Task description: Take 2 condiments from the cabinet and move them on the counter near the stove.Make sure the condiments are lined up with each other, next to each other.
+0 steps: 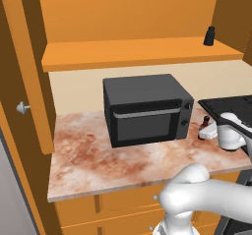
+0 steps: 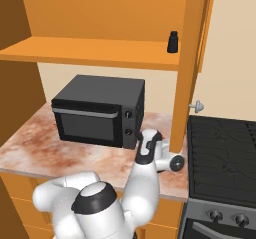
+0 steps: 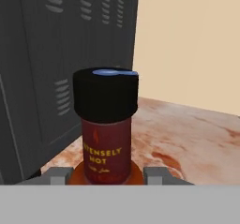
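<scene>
Gripper (image 3: 107, 175) clamped on hot sauce bottle (image 3: 106, 127), upright on marbled counter (image 1: 98, 158) beside microwave (image 1: 145, 108), shaker (image 1: 209, 36) on cabinet shelf (image 1: 128, 52)

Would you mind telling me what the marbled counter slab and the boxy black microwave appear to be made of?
The reddish-brown and cream marbled counter looks like polished stone, judging by its veined, mottled pattern. The boxy black microwave seems painted metal, matte, with louvred side vents and a silver handle; being rendered, neither is certain.

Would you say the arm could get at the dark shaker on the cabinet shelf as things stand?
Probably not yet: the gripper is shut on the hot sauce bottle, low by the microwave. The shaker stands alone near the shelf's open front edge, so once the bottle is released the way looks free.
</scene>
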Controlling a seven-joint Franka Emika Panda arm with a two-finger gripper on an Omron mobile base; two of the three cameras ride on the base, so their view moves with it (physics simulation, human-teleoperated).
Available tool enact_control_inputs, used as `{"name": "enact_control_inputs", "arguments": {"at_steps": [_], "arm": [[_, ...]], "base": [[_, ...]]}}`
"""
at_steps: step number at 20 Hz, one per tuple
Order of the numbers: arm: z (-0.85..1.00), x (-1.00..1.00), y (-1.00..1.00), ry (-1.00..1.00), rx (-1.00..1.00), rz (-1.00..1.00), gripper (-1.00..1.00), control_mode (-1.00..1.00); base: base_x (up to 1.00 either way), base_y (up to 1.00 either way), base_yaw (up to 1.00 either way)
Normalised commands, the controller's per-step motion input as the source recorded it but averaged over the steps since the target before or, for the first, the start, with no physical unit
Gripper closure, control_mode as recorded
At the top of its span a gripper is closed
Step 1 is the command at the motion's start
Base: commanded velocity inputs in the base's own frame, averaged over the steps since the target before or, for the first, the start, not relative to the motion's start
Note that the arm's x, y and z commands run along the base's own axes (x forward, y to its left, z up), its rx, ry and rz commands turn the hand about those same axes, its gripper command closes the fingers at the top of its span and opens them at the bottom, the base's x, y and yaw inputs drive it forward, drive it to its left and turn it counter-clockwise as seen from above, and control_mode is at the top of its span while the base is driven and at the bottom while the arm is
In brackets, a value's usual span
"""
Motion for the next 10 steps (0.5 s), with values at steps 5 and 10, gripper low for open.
{"name": "enact_control_inputs", "arguments": {"at_steps": [5,10], "arm": [[-0.27,0.05,-0.07,0.01,0.00,0.01,1.00,-1.00],[-0.24,0.01,-0.01,0.00,0.00,0.03,-1.00,-1.00]], "base": [[0.00,0.00,0.00],[0.00,0.00,0.00]]}}
